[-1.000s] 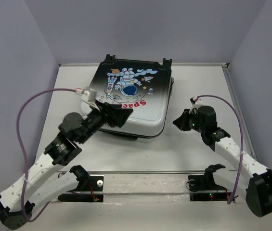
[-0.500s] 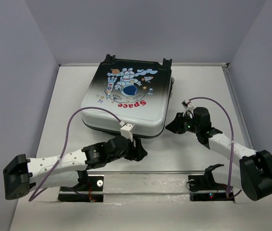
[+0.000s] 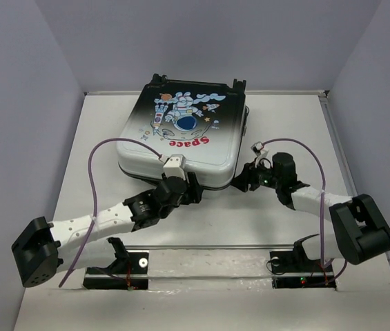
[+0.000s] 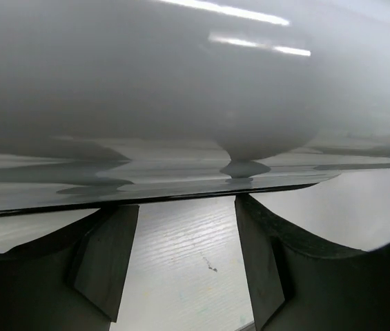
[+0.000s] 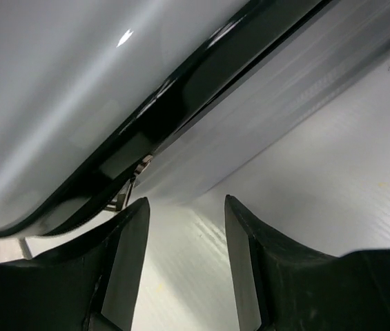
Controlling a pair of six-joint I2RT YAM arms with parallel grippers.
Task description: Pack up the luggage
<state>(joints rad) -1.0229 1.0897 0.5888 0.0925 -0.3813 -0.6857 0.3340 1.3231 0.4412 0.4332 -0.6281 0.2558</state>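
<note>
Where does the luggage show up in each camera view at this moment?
Top external: the luggage lies closed at centre-rear of the table, astronaut print up.
Left wrist: its white shell fills the upper half.
Right wrist: its shell fills the upper left.
Shared landmark: the pale table surface beneath the shell's edge.

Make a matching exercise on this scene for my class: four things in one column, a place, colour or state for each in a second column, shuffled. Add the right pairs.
Column one
1. luggage
2. left fingers
3. right fingers
4. word "Space"

Column two
A. red
B. open, at the luggage's near right corner
C. closed, lying flat on the table
D. open, at the middle of the luggage's near edge

Pairs: 1-C, 2-D, 3-B, 4-A
</note>
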